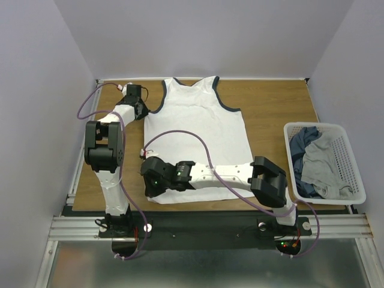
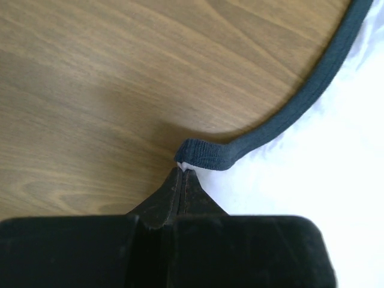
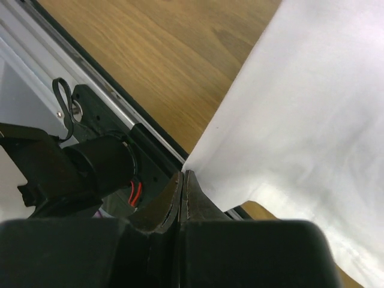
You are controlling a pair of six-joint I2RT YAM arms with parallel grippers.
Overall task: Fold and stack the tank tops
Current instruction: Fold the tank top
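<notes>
Pinching a fold of navy edging [image 2: 207,155] between the jaws of the left gripper [image 2: 182,175], pressed shut with only a sliver of white cloth showing at the tips. Gripping at the armhole on the left arm's side of the white tank top [image 1: 198,138], right where the cloth meets the bare wood of the table [image 2: 90,90]. Curving away from the pinch toward the upper right of the left wrist view, with wood on one side and white fabric on the other.

Clamping the near hem corner on that same side with the jaws of the right gripper [image 3: 183,175], likewise closed flat on the cloth. Holding that corner up off the wood, over the table's near edge, with the metal rail [image 3: 78,78] and a black arm mount [image 3: 90,168] below it in the right wrist view. Reaching there across the near hem from the right arm's base.

Lying spread out mid-table otherwise — straps toward the far edge, hem toward the arms, mostly flat and smooth.

Sitting well apart at the right side of the table: a white mesh basket [image 1: 355,157], holding a crumpled grey top [image 1: 321,167] and a dark blue top [image 1: 302,141] bunched against its far left corner.
</notes>
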